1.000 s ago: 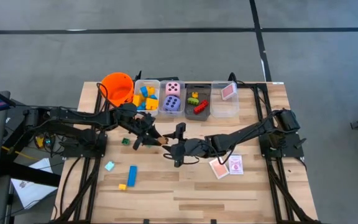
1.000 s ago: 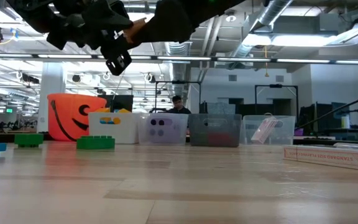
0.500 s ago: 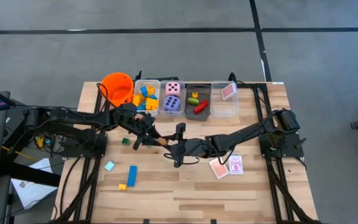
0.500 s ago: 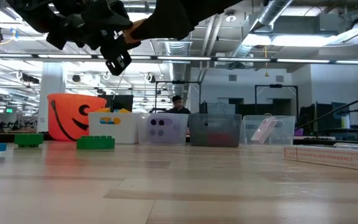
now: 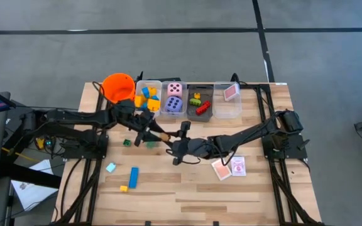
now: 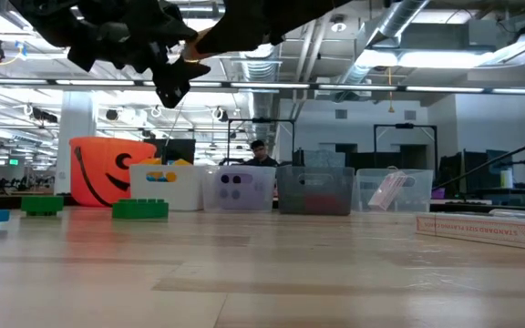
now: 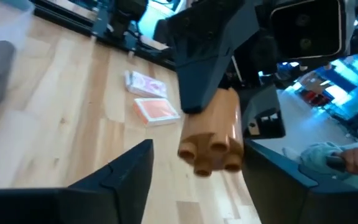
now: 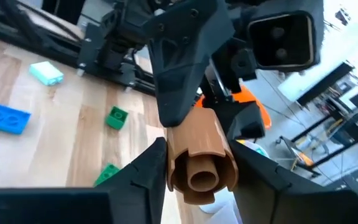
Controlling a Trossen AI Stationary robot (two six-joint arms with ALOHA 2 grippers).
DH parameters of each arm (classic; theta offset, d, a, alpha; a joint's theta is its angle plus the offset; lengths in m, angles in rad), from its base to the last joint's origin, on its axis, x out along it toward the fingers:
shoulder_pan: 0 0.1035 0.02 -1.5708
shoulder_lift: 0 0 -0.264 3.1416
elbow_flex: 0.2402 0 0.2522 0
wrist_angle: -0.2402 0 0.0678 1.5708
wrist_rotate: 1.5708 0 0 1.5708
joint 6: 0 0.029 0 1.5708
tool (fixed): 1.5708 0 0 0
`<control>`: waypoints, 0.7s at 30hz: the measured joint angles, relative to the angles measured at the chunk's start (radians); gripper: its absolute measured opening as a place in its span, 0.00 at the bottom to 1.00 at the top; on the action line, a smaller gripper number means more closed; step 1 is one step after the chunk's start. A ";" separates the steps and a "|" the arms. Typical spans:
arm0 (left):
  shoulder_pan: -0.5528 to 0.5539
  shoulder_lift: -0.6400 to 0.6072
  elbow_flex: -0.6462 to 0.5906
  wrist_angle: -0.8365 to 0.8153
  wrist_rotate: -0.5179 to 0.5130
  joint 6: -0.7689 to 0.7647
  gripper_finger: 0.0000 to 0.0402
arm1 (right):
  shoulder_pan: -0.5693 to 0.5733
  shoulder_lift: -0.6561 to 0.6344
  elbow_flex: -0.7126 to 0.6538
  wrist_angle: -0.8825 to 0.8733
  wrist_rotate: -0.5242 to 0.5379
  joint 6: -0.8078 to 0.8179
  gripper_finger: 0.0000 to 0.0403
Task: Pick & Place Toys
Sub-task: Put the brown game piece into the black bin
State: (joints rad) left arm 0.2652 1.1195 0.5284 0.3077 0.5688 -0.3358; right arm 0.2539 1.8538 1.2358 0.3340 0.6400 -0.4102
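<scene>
Wooden counter (image 5: 187, 188) under the overhead camera carries a row at its far edge: an orange bucket (image 5: 118, 88), then four bins (image 5: 226, 112). Much of the sorting looks done. Yellow and blue blocks (image 5: 146, 97) fill the first bin, a pink die (image 5: 175, 89) and a purple die (image 5: 173, 104) sit in the second, red and green blocks (image 5: 201, 105) in the third, and a card (image 5: 230, 92) in the fourth.

Left on the counter are two cards (image 5: 229, 167) near the right arm, a long blue block (image 5: 134, 176) with a small yellow block (image 5: 124, 188) touching its end, a pale teal block (image 5: 110, 167), and green blocks (image 5: 127, 142) near the left arm.

Above mid-counter a brown block (image 7: 213, 134) is between the two arms. The right hand (image 8: 194, 165) is clamped on it, one finger on each side, its round hollow end facing that wrist camera. The left hand (image 7: 194, 168) stands apart, fingers clear on either side of the block, so it appears to be a hand-over with the left letting go.

That block is smooth tan-brown plastic, chunky, with four round studs at one end. It hangs well above the wood, in no bin yet.
</scene>
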 joint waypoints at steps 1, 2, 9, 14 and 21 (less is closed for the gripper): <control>0.013 -0.009 0.000 -0.019 0.003 0.014 0.57 | -0.001 0.000 0.000 0.001 0.006 0.002 0.35; 0.027 -0.022 0.000 -0.043 0.005 0.030 0.58 | -0.001 0.000 0.000 0.001 0.018 0.003 0.35; 0.129 -0.130 0.000 -0.236 -0.011 0.131 0.61 | 0.000 0.000 0.001 -0.002 0.192 0.074 0.34; 0.196 -0.204 0.000 -0.308 -0.041 0.179 0.61 | -0.022 0.000 0.002 -0.089 0.485 0.145 0.36; 0.243 -0.253 0.000 -0.335 -0.177 0.225 0.59 | -0.103 -0.009 0.001 -0.422 0.539 0.443 0.35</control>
State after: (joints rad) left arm 0.5082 0.8662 0.5282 -0.0274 0.3914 -0.1104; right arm 0.1511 1.8449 1.2369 -0.0878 1.1795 0.0324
